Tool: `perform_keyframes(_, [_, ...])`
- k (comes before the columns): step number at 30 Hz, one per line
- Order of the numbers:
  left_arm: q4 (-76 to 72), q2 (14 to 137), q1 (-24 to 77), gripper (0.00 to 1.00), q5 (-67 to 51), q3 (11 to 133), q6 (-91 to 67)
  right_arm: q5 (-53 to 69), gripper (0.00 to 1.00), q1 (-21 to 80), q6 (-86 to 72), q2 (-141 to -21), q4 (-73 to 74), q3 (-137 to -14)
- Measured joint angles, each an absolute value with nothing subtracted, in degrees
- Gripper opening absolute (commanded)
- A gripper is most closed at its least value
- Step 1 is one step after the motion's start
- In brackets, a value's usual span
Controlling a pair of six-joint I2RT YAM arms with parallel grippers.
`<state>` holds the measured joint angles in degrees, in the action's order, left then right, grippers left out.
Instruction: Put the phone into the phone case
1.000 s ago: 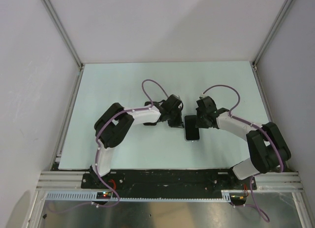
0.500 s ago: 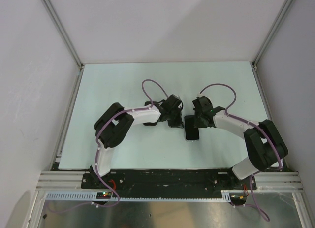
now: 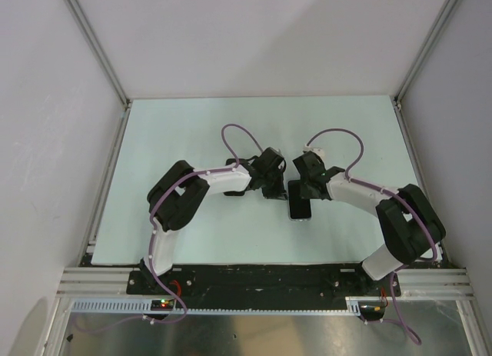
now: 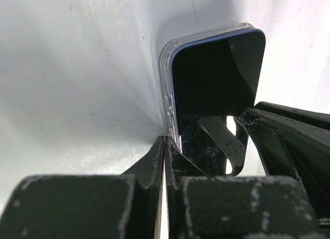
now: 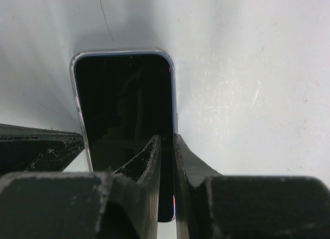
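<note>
**Item 1, phone**: black, screen up, flat on the table. It lies just ahead of and partly under both sets of jaws.

**Item 2, case**: its clear rim wraps the phone's far end and both long sides, and the phone looks seated there. The near end is hidden under the fingers, so seating there is unconfirmed.

**Item 3, left gripper**: jaws pressed together, pinching nothing. The tips sit at the case's left rim, with the side buttons just ahead.

**Item 4, right gripper**: jaws narrowly parted with a slit between, most likely pinching the case edge. The tips are at the screen's right edge, apparently touching.

**Step in hand:** judged to be the final press-in, with the left bracing the rim and the right pushing down.

**Next move:** calls for firm downward pressure along the right edge and the 2 near corners until the rim sits flush, with the case kept from sliding.
</note>
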<state>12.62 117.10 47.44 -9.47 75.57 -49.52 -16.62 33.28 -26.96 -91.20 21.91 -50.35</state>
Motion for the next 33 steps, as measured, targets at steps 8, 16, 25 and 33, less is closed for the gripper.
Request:
perform_keyframes(8, [12.6,117.1,47.3,0.06,-9.7,75.5,-49.5,-16.4,0.31,33.1,-28.0,-90.0,18.1,-48.6])
perform_keyframes(16, [11.6,116.4,46.4,0.07,-9.8,74.3,-49.0,-9.9,0.39,29.9,-29.3,-88.5,17.2,-48.1])
perform_keyframes(25, [11.6,114.2,45.5,0.08,-9.6,72.8,-48.4,-4.8,0.27,26.9,-30.4,-82.0,18.3,-48.0])
perform_keyframes(33, [11.3,113.6,45.5,0.07,-9.7,72.9,-48.0,-4.4,0.21,26.8,-31.1,-80.4,18.4,-42.3])
